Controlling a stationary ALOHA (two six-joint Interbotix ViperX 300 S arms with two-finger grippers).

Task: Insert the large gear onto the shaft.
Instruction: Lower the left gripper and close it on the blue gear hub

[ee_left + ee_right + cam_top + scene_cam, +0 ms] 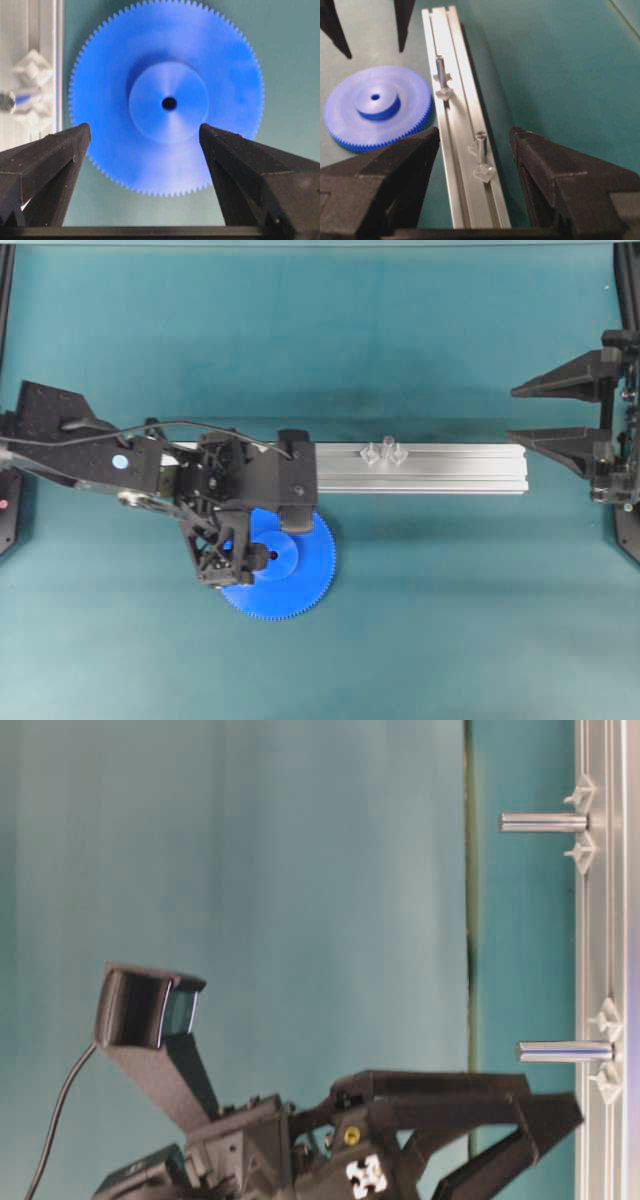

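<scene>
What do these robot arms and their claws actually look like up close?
Both are matte black. The left gripper has two long tapering wedge-shaped fingers on an open lattice frame, with a black cable looping over the arm, a pale blue round sticker, and a boxy black camera on a stalk. The right gripper has the same pointed black fingers.

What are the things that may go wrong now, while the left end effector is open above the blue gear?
1. The large gear lies flat on the cloth, so the open left end effector may slip off the low hub.
2. The rail carries two pegs; the gear might be put on the wrong one instead of the shaft.
</scene>
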